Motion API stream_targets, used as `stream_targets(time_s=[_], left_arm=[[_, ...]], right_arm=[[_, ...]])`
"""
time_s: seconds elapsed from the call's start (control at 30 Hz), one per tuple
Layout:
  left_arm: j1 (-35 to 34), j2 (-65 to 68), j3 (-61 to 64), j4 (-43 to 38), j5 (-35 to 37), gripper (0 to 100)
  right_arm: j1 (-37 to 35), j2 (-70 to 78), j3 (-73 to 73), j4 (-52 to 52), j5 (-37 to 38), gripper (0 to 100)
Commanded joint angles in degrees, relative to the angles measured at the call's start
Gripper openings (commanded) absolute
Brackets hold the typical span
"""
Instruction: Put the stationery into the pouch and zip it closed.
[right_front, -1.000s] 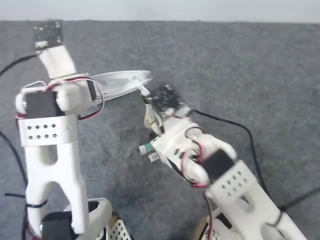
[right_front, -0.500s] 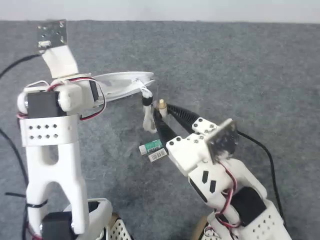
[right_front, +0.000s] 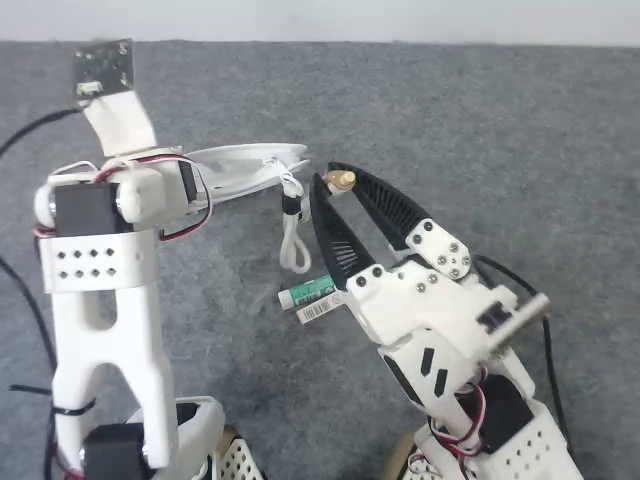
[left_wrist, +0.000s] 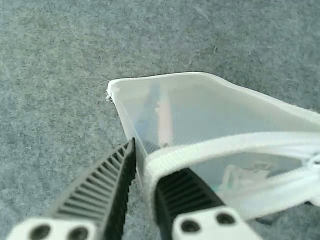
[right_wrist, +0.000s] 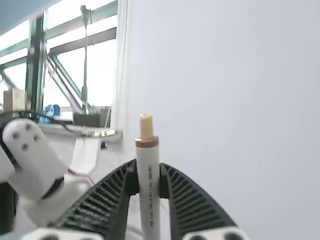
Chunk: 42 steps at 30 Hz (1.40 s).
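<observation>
The white see-through pouch (left_wrist: 210, 110) hangs off the grey carpet, and my left gripper (left_wrist: 145, 160) is shut on its woven rim. Pencil-like shapes show through its wall. In the high view the pouch (right_front: 245, 165) sticks out from the left arm, with its white cord loop (right_front: 293, 240) dangling below. My right gripper (right_front: 328, 178) stands just right of that cord, pointing up, shut on a white pen (right_wrist: 148, 165) whose tan tip (right_front: 342, 180) pokes out past the black fingers. A small green-labelled item (right_front: 308, 292) with a barcode tag lies on the carpet beside the right arm.
Grey carpet (right_front: 500, 130) covers the table, with open room at the back and right. A black cable (right_front: 500, 275) runs along the right arm. The left arm's white tower (right_front: 100, 300) stands at the front left.
My right arm rose from low over the carpet and turned its gripper upward, lifting the pen with it. The left arm and the pouch stayed put.
</observation>
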Motion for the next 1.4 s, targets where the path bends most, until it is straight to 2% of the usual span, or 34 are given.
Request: stream_targets(time_s=[0.0, 0.17, 0.43, 0.6, 0.73, 1.13, 1.37], left_arm=[[0.09, -0.26, -3.38, 0.09, 0.79, 1], [0.09, -0.26, -3.38, 0.09, 0.79, 1], [0.09, -0.26, -3.38, 0.09, 0.79, 1], [0.09, -0.26, -3.38, 0.09, 0.79, 1], [0.00, -0.26, -3.38, 0.18, 0.79, 1], [-0.35, -0.26, -3.38, 0.09, 0.70, 1], [-1.67, -0.35, -3.38, 0.00, 0.79, 1]], right_arm=[[-3.56, -1.27, -0.70, -4.97, 0.00, 0.6], [-6.02, 1.10, -0.79, -11.12, 0.00, 0.6], [-5.76, 15.78, -0.79, -24.92, 0.18, 0.6], [-5.76, 26.33, -2.37, -32.31, 5.71, 0.6], [-5.76, 33.89, -3.34, -37.05, 7.12, 0.6], [-6.02, 46.46, -3.96, -34.33, 9.05, 1.9], [-6.11, 46.46, -4.13, -29.23, 10.55, 22.2]])
